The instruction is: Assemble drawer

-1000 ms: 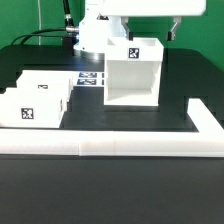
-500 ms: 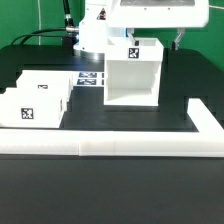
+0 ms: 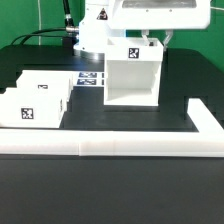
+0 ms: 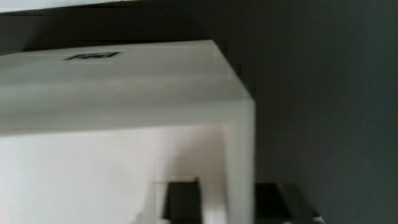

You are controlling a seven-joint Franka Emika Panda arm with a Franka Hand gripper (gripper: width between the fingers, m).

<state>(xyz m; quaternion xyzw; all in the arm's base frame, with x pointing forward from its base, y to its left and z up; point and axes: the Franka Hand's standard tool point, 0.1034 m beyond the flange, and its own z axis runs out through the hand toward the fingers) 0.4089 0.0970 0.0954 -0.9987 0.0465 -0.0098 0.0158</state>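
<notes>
So the gripper [image 3: 158, 38] is hanging at the top right of the exterior view, right at the right-hand upper edge of the drawer's big housing [image 3: 133, 85]. In the wrist view the jaws are sitting either side of one housing [image 4: 125, 100] wall, but honestly can't tell if they're pinching it or just straddling it. The housing is standing upright on the black surface [image 3: 120, 120], center frame, open front facing the camera, only its own white inner walls showing inside. The two small boxes [image 3: 45, 80] [image 3: 28, 112] are sitting touching each other at the exterior view's left, well apart from the housing; their insides aren't visible. The marker board [image 3: 92, 78] is lying between them and the housing.
</notes>
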